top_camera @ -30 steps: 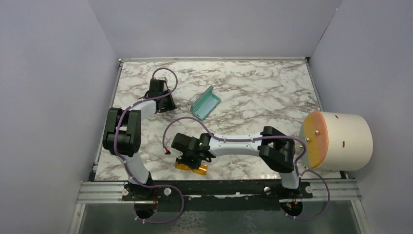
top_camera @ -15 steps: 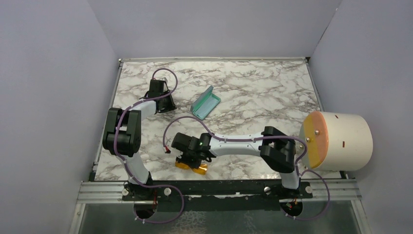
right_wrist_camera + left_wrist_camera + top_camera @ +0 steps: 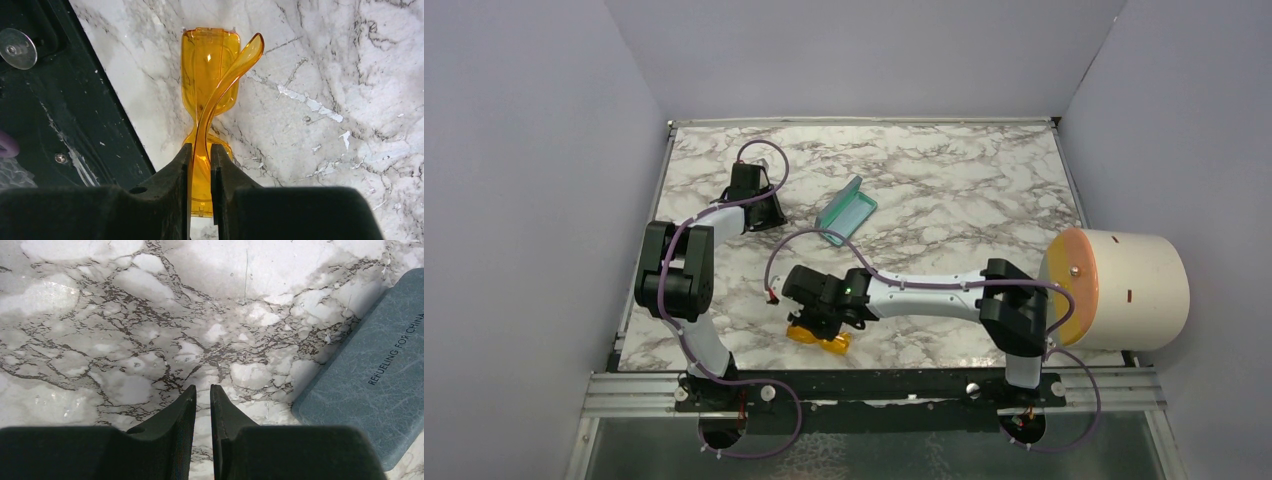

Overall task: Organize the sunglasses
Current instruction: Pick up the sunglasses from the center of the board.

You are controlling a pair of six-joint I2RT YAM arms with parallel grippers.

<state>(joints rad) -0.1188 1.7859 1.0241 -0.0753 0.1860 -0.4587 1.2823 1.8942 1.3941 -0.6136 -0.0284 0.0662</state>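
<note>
Presently, right claw: pinching one amber temple arm of the sunglasses, fingers pressing onto it.
Sunglasses: lying on the marble table, well nearer the arm bases than the glasses case.
Left claw: pointing down just left of the glasses case, fingers nearly pressing together, gripping nothing.
</note>
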